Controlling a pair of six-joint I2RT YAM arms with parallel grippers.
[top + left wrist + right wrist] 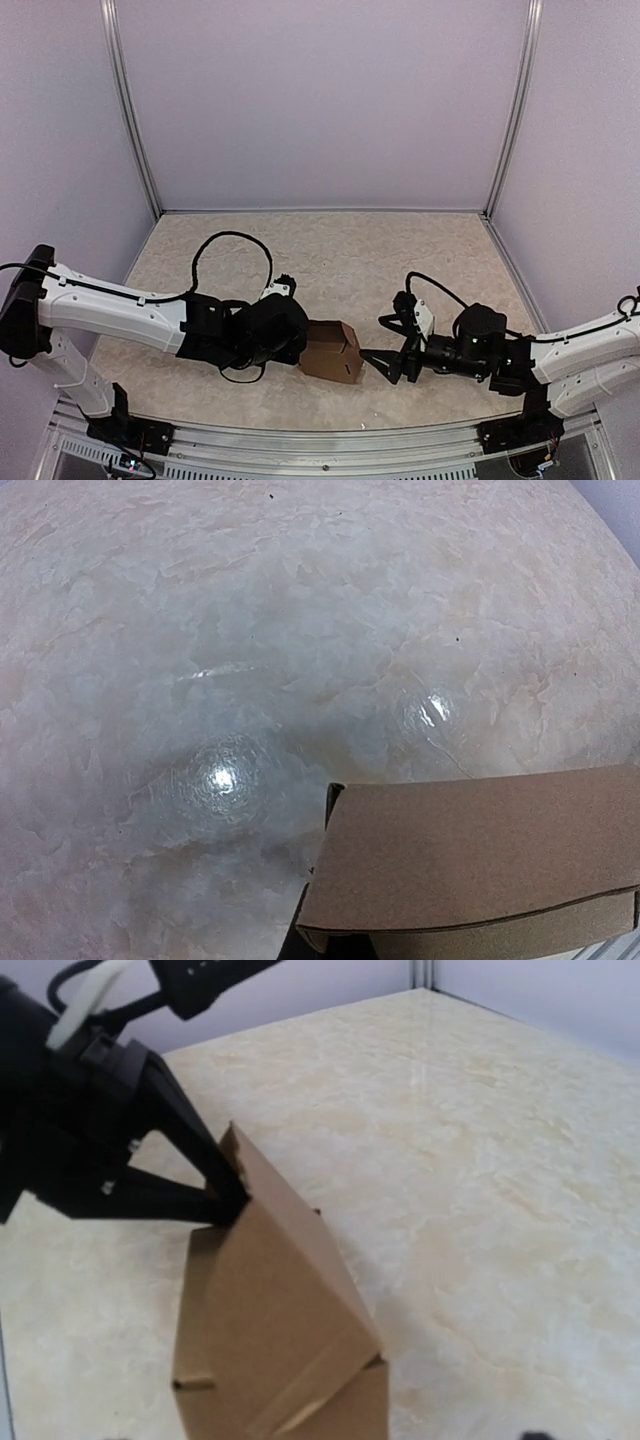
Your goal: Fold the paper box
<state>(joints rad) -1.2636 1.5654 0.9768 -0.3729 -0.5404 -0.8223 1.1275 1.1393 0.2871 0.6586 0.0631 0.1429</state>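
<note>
Paper box (332, 350), brown cardboard, partly folded into a carton shape, was near the front middle of the tabletop (340, 255), between the two arms; could not tell if it rested flat. Left pincer (222, 1198) was at the box's left side, clamped shut on the edge of a raised flap. Right pincer (375, 340) was just beside the box's right side, fingers spread wide, gripping nothing; contact with the cardboard unclear. In the left wrist view a cardboard panel filled the lower right.
</note>
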